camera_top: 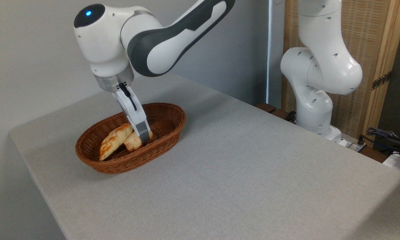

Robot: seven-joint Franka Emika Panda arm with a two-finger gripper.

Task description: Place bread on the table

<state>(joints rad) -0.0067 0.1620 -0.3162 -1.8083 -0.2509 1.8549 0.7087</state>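
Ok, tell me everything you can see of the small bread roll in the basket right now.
The bread is a short, stubby, lumpy roll, pale orange-tan. It lies inside the brown wicker basket, near its middle, against the right side of the longer golden loaf. The gripper reaches down onto it; one grey finger covers its right end, so whether the jaws have closed on it cannot be told. It is not on the table yet.

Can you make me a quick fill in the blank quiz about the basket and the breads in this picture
1. Both breads lie inside the brown wicker ____.
2. The small bread roll lies to the ____ of the longer braided loaf.
3. The gripper reaches down into the basket, its fingers at the ____ bread.

Missing words: basket; right; small
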